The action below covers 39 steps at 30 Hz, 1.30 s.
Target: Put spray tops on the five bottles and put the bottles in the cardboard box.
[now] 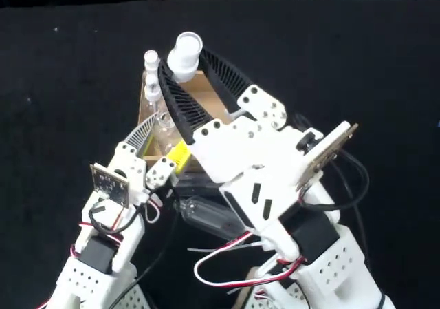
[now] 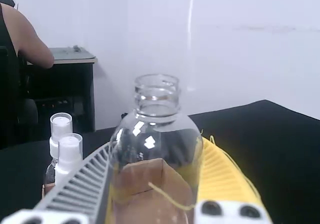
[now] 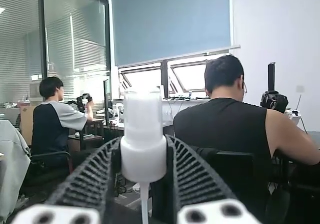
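Right claw (image 3: pixel 144 154) clamps a spray top (image 3: pixel 143 126); left claw (image 2: pixel 157 149) grips an uncapped bottle (image 2: pixel 156 97).

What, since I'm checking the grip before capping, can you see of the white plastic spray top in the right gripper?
The white plastic spray top has a narrow cylindrical cap over a wider round collar, with a thin dip tube hanging free below. It stands upright, clamped at the collar between the black ribbed fingers of the right gripper; nothing else touches it. It is on no bottle; the high view shows it over the brown cardboard box's far end.
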{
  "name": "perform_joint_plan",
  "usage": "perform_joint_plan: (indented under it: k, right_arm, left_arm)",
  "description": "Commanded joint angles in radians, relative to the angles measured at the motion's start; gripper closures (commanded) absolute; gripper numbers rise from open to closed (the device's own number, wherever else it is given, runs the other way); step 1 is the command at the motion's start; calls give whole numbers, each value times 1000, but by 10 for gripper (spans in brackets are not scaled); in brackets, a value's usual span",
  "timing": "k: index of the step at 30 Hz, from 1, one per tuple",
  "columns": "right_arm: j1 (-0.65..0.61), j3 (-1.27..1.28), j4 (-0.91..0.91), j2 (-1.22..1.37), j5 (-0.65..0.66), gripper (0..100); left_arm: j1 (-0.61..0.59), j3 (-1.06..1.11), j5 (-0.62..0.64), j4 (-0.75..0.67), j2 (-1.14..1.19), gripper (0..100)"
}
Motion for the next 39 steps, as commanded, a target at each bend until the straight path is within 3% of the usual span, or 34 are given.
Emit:
perform_joint_plan:
  k: [1, 10, 39]
  right_arm:
    - [-5, -71, -52, 7, 5, 987]
    - [-5, 15, -199, 13, 5, 987]
    - [46, 30, -203, 137, 5, 987]
  left_arm:
    - [-5, 10, 12, -23, -6, 942]
    - [-5, 10, 12, -23, -6, 942]
    - [-7, 10, 12, -23, -6, 942]
